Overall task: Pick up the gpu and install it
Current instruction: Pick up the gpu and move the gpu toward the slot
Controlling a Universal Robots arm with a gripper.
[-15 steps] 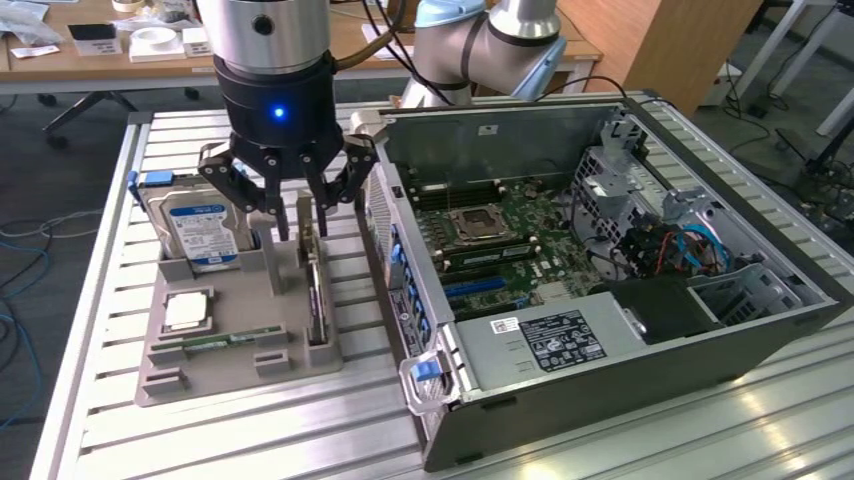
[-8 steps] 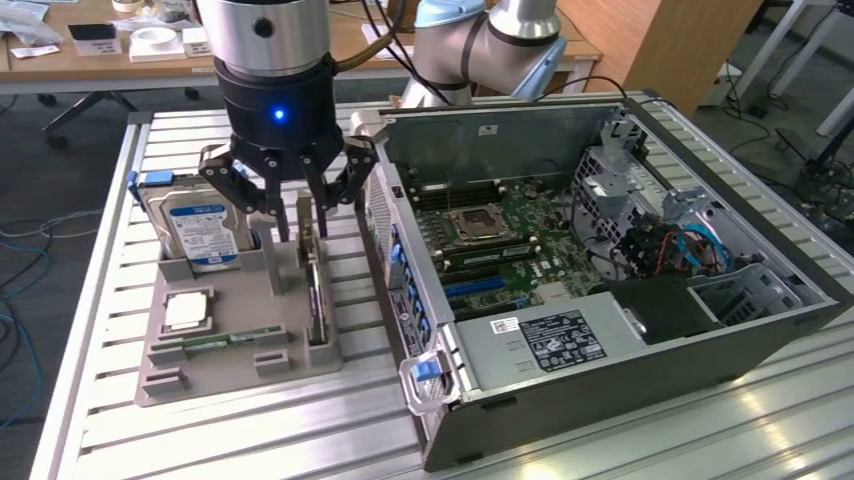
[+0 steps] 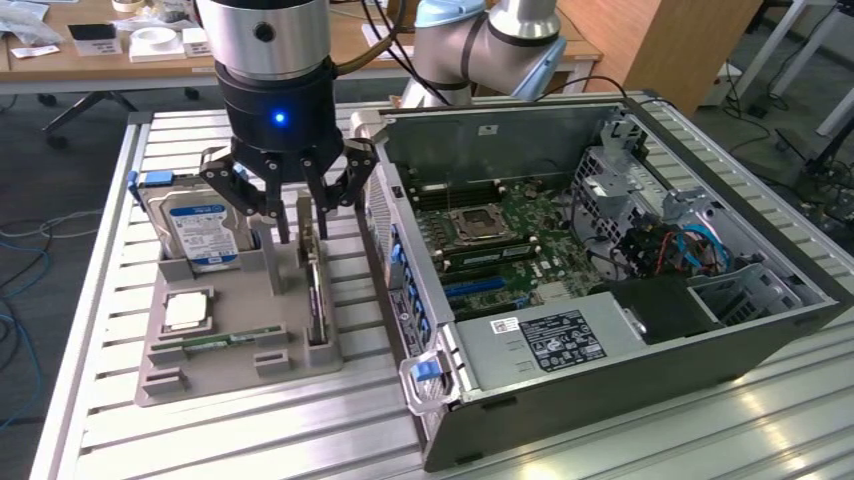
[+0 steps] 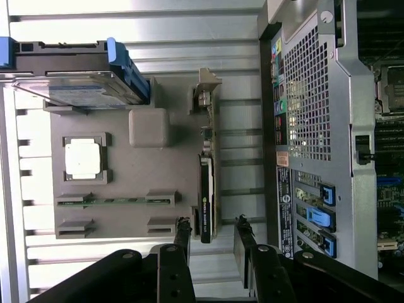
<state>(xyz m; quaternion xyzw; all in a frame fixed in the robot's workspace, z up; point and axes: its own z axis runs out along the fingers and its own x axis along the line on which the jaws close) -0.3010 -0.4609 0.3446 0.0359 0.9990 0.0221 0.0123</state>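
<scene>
Gpu (image 4: 206, 189) stands on edge in a tray (image 3: 220, 365) slot, right under the gripper (image 3: 304, 215). The jaws are spread wide, one finger on each side of the card's end, grasping nothing. A drive (image 3: 198, 228) stands upright beyond one finger and the open case (image 3: 601, 360) lies just past the other. A processor (image 3: 184, 310) lies flat on the drive's side.

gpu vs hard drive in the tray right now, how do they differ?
The gpu is a thin dark card. The hard drive is thicker and silver, with a blue label. The gpu stands on its long edge along the tray, while the hard drive stands at one end with its label face showing. The open claw is lined up over the gpu, not the hard drive. Both sit upright in slots of the grey tray.
</scene>
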